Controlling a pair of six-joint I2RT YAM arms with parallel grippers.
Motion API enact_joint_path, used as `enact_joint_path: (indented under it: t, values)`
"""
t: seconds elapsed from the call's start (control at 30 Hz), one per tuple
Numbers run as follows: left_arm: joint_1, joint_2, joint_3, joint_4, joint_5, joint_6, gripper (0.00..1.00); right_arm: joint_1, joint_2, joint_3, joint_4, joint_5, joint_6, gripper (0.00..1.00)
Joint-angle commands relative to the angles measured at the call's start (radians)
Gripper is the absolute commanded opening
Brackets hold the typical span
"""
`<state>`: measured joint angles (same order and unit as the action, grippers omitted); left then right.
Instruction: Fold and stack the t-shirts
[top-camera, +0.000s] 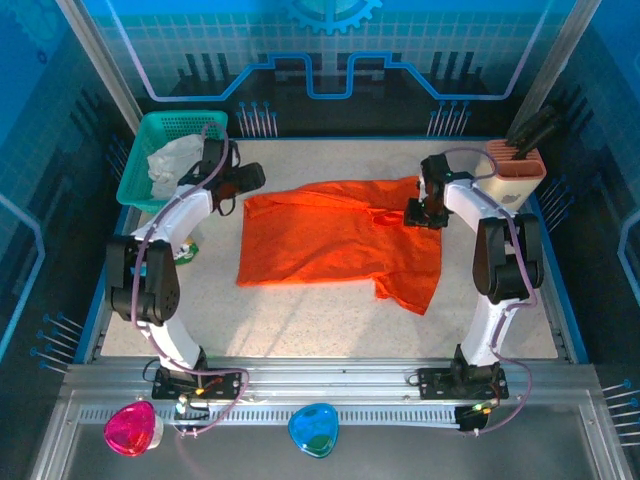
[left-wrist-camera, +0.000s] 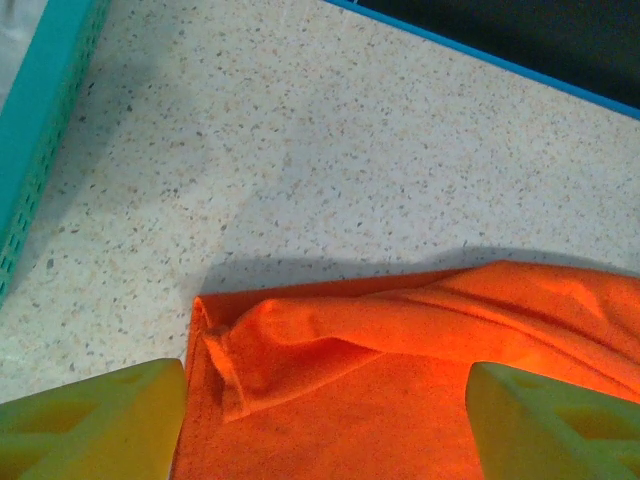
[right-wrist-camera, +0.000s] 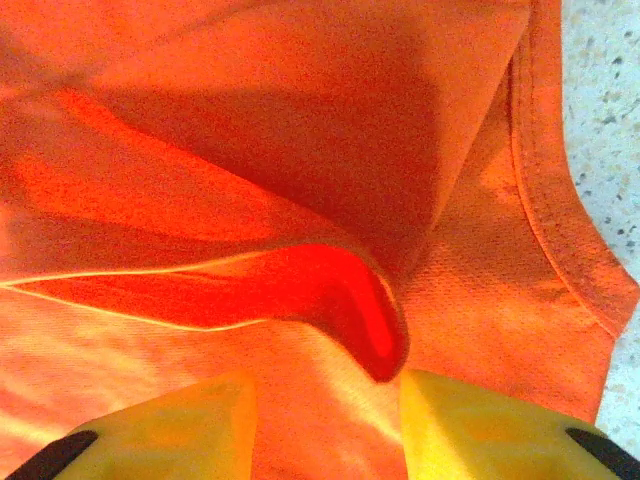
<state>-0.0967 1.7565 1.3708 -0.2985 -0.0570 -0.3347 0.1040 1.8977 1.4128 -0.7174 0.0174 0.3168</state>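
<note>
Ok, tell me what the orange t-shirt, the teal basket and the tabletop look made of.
The orange t-shirt looks like soft matte knit fabric, perhaps cotton or a blend: fine weave, stitched hem, limp folds. The teal basket looks like rigid smooth plastic: moulded slotted wall. The tabletop is hard, matte and speckled, either stone-like or laminate; I cannot tell which.

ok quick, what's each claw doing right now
left claw: open, over a corner of the orange t-shirt, holding nothing
right claw: open, a fold of that shirt at its tips, not pinched
</note>
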Motion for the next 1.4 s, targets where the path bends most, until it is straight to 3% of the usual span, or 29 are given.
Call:
enact_joint_path:
  t: [0.0, 0.13, 0.2, 0.33, 0.5, 0.67, 0.97, 1.37]
  values:
    - [0.000, 0.107, 0.122, -0.119, 0.020, 0.032, 0.66, 0.015, -0.052, 0.089, -0.085, -0.057, 0.009, 0.41]
    - [0.000, 0.271, 0.267, -0.199, 0.025, 0.026, 0.38, 0.054, -0.035, 0.171, -0.105, -0.076, 0.034, 0.36]
    - [0.000, 0.334, 0.323, -0.216, 0.014, 0.023, 0.31, 0.075, -0.017, 0.201, -0.094, -0.071, 0.048, 0.33]
    - [0.000, 0.434, 0.419, -0.236, -0.013, 0.023, 0.23, 0.095, 0.086, 0.311, -0.098, -0.058, 0.069, 0.16]
    - [0.000, 0.532, 0.540, -0.275, -0.009, 0.036, 0.21, 0.099, 0.233, 0.434, -0.128, -0.042, 0.084, 0.00]
    - [0.000, 0.568, 0.590, -0.302, 0.007, 0.056, 0.15, 0.119, 0.245, 0.352, -0.075, -0.080, 0.096, 0.00]
    - [-0.001, 0.434, 0.406, -0.217, 0.054, 0.067, 0.14, 0.150, 0.158, 0.124, 0.041, -0.123, 0.129, 0.00]
    - [-0.015, 0.404, 0.361, -0.225, 0.066, 0.089, 0.12, 0.168, 0.149, 0.037, 0.095, -0.135, 0.168, 0.00]
